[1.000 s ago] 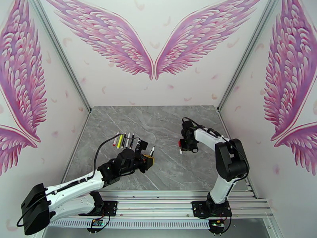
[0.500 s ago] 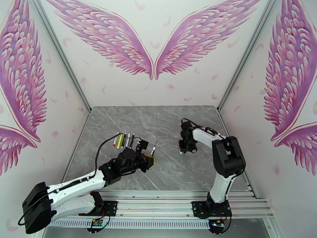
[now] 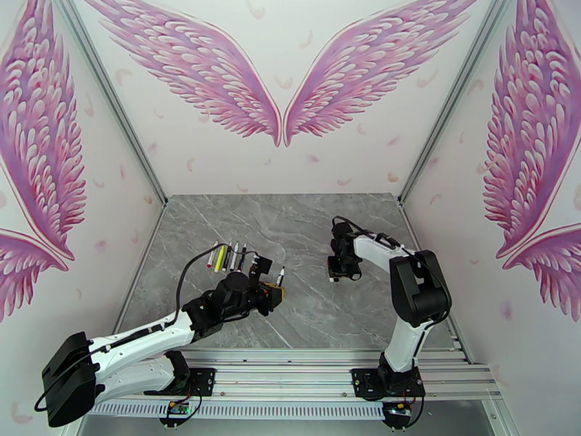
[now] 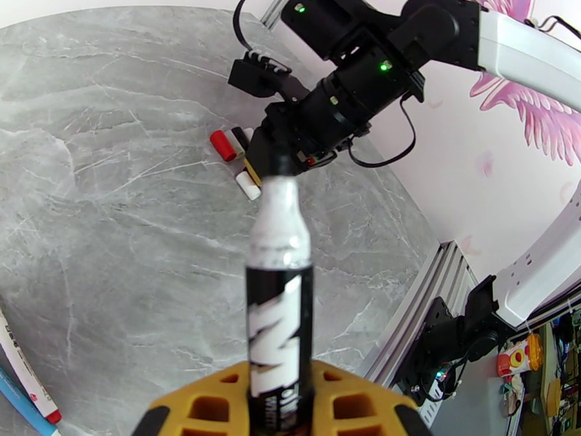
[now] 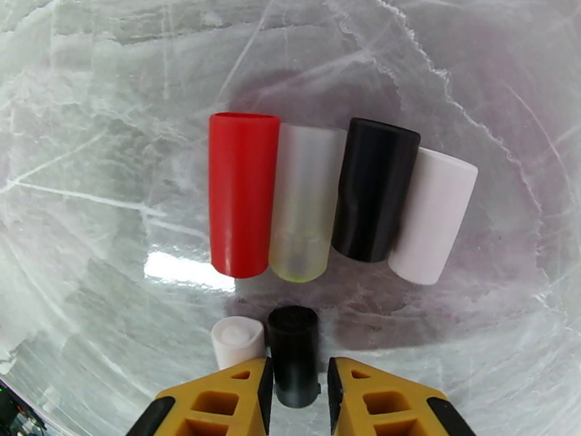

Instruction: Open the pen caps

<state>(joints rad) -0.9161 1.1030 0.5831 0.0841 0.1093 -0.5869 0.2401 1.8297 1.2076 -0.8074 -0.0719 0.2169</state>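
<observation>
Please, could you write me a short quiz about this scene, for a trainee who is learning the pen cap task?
1. In the right wrist view, which cap is at the left end of the row of four caps? A red, B black, C white.
2. True or false: the left end effector holds a yellow highlighter.
3. Fill in: the small cap between the fingers of the right end effector is coloured ____.
Key: 1 A, the red cap. 2 False, it holds a black and white pen. 3 black.

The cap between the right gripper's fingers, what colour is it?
Black. The cap shows best in the right wrist view.
</observation>
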